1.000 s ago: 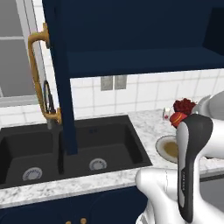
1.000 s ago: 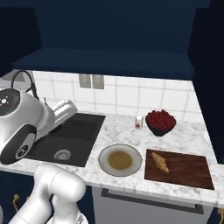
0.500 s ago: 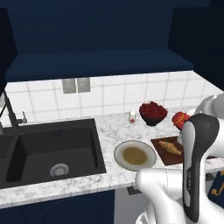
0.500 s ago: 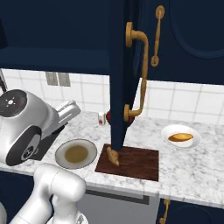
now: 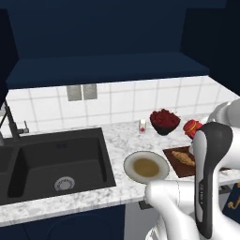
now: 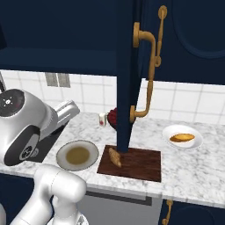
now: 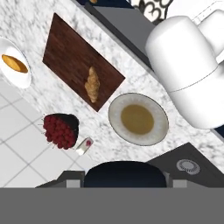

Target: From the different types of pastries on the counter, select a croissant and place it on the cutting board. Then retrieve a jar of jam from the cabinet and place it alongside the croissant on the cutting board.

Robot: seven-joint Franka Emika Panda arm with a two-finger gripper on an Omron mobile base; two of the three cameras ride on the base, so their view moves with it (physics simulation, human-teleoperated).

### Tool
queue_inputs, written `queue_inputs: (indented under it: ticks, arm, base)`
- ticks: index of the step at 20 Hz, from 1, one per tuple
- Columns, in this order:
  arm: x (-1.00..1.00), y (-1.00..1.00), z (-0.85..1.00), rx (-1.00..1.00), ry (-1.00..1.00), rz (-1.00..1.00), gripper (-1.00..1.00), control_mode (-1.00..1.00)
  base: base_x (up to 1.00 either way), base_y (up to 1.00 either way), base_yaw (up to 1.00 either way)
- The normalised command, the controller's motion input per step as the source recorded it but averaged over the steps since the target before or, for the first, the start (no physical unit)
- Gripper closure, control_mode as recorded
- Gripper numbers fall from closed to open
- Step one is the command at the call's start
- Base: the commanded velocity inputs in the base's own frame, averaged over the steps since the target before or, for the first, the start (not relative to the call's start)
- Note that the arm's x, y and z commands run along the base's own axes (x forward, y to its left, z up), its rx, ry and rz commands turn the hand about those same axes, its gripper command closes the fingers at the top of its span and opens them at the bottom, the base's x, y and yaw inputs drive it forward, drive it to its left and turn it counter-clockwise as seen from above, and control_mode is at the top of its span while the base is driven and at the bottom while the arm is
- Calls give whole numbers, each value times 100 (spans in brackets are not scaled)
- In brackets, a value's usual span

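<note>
High over the marbled counter [image 5: 117, 140] my gripper [image 7: 124, 180] is shut on the jar of jam [image 5: 192, 127], a red jar that hangs beside my white arm. In the hand view the jar is a dark round shape between the fingers. Below lies the reddish-brown cutting board [image 7: 70, 57], with the golden croissant [image 7: 92, 84] on the end near the round plate [image 7: 138, 119]. The board [image 6: 136, 165] and croissant [image 6: 115, 157] sit just under the open navy cabinet door [image 6: 126, 88] with its brass handle [image 6: 151, 57].
A dark bowl of red berries [image 5: 164, 121] and a tiny glass [image 5: 142, 125] stand by the tiled wall. A white plate with another pastry [image 6: 182, 138] lies right of the board. The black sink [image 5: 56, 164] is at the left.
Early in the second both base views slid sideways as the base drove right. Since half a second ago nothing has moved, and the jar stays in my gripper.
</note>
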Motion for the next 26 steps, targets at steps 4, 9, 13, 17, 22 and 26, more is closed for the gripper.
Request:
queue_inputs:
  ticks: [4,9,13,17,22,26]
  arm:
    - [0,0,0,0,0,0,100,100]
    - [0,0,0,0,0,0,100,100]
    - [0,0,0,0,0,0,100,100]
    - [-3,1,-6,1,0,0,100,-100]
    - [11,21,-45,0,-2,-30,100,-100]
    - [21,13,-17,4,-7,-45,100,-100]
  base:
    - [57,15,0]
    - [29,1,0]
    - [20,0,0]
    - [0,0,0]
    - [0,0,0]
    - [0,0,0]
